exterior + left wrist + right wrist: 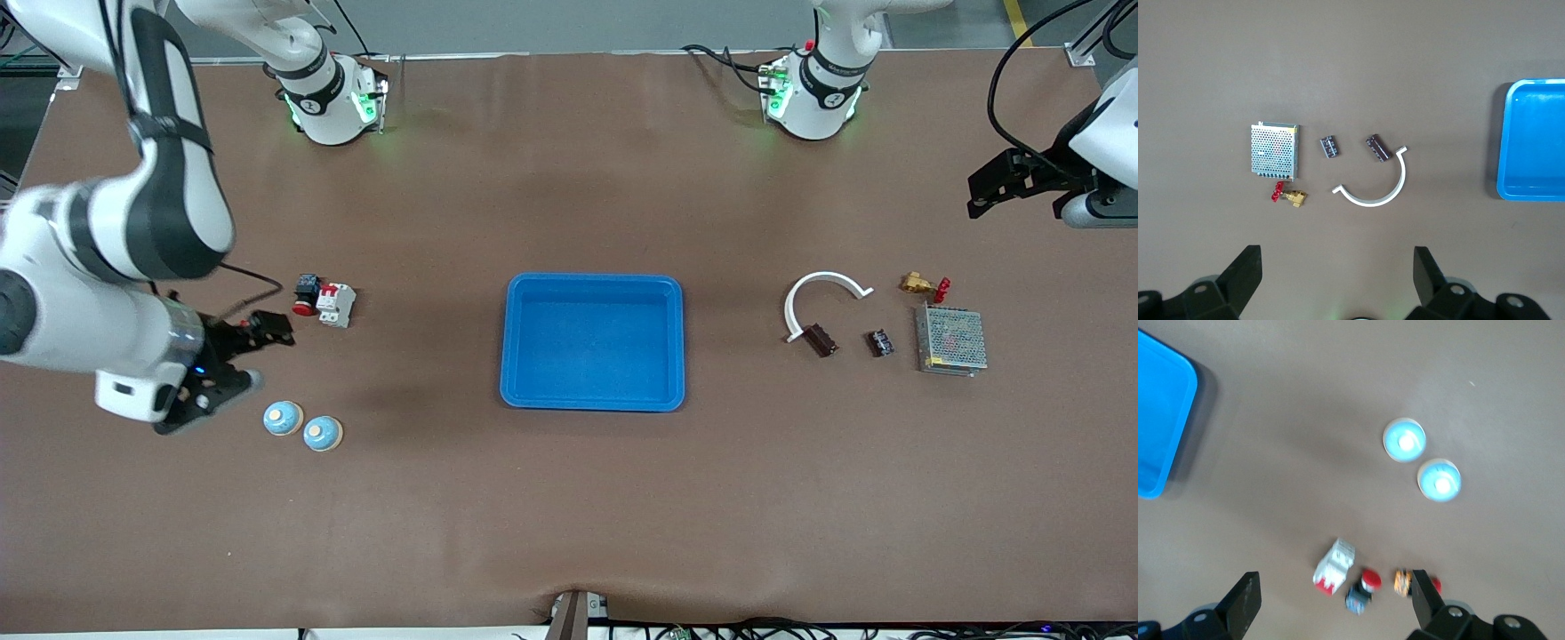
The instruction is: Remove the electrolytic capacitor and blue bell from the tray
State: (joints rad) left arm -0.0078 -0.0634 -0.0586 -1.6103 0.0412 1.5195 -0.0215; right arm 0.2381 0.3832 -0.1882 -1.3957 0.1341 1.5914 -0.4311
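Your right gripper (233, 373) is hanging with fingers spread and empty over the table beside the two blue bells (303, 426), which are sitting outside the tray (593, 399). Your left gripper (996, 188) is waiting released, high over its own end. The capacitors (850, 341) are lying near the white arc (825, 292). Both look light, rigid and small; the bells' rounded domes may slip, so you'd be pinching across them. The tray is holding nothing.

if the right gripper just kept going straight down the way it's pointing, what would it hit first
Probably the bare table. The right gripper, jaws open, points down at brown surface. The white breaker and red button parts lie nearest that line, so depending on depth it might touch those first. The two blue bells sit clear.
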